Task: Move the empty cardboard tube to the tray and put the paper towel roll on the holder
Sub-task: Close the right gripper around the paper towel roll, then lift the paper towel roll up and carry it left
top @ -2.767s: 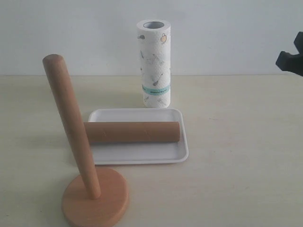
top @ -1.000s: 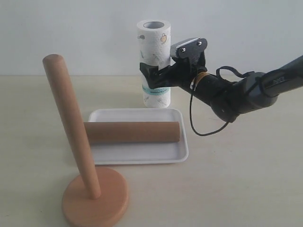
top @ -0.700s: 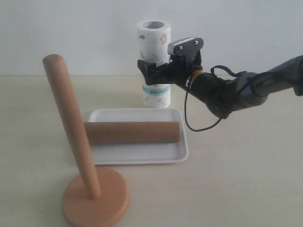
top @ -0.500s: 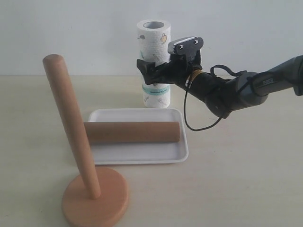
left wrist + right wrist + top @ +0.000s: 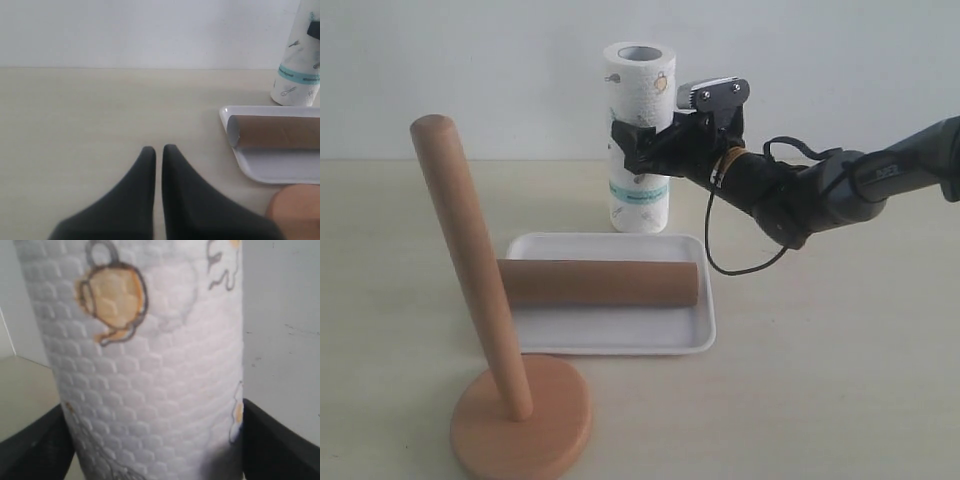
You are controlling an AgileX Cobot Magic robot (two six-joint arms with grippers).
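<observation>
The right gripper (image 5: 642,145) is squeezing the paper towel roll (image 5: 638,205) around its middle, one black finger on each side. A moment ago the roll was standing straight at the far side of the table (image 5: 820,350). Now it is leaning a little and sitting a bit more to the left, so the gripper is starting to pull it away. That looks like the start of carrying it to the holder (image 5: 470,270), which is waiting bare at the near left.

The empty cardboard tube (image 5: 600,283) is already lying flat across the tray (image 5: 620,340), so that part of the job looks done.

The left gripper (image 5: 158,152) is held still well above the bare table, left of the tray, with its fingers almost touching and nothing between them.

It is hard to tell if the bottom of the roll is off the table yet. The gripper's far finger is hiding behind the roll. Up close, the roll is filling most of the right wrist view.
</observation>
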